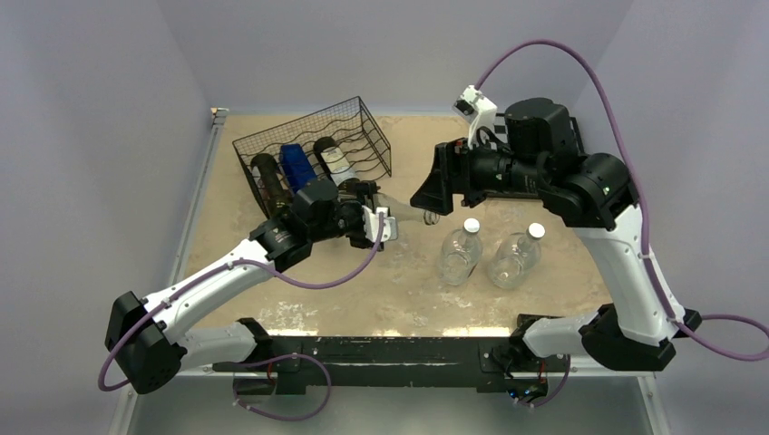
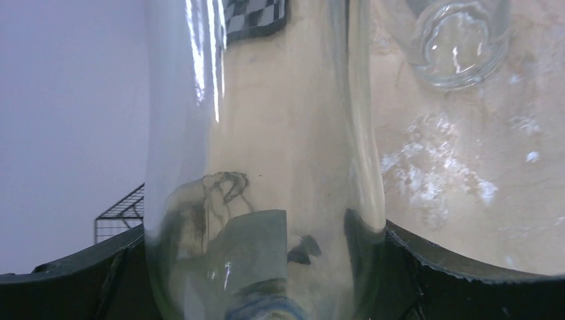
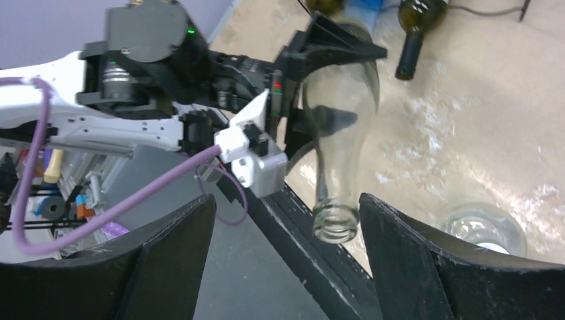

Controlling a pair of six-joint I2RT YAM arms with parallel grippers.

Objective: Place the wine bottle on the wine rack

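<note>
The right claw [image 3: 286,197] gapes empty above wine bottle [image 3: 340,113].

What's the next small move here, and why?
Probably move the right tool down to the neck to grip it. Its jaws stand open short of the clear glass bottle, which the left tool grips by the body, so the bottle looks supported. Gripping the neck would let the right tool take the bottle over from the left.
</note>
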